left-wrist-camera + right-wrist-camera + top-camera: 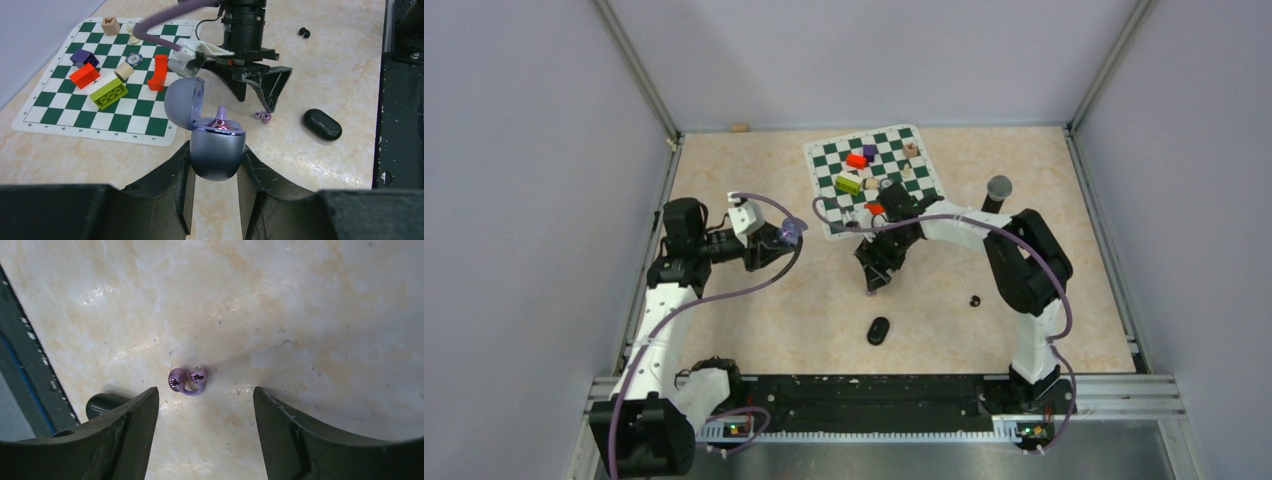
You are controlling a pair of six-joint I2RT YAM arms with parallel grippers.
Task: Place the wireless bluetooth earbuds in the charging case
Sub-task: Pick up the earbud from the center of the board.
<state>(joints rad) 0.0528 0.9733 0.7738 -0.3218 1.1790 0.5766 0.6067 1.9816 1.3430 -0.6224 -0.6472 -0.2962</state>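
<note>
- wireless bluetooth earbuds lie loose on the beige worktop, one purple and one black.
- chessboard mat lies by the far edge, strewn with coloured blocks.
- right gripper points down near the worktop's middle, jaws wide apart, gripping nothing.
- left gripper, toward the left edge, is clamped on the purple charging case, whose lid stands flipped open.
- black case, closed, lies toward the near edge.
- purple earbud rests just ahead of the right gripper's fingertips, in line with the gap, untouched.
- black earbud lies apart, toward the right edge.
</note>
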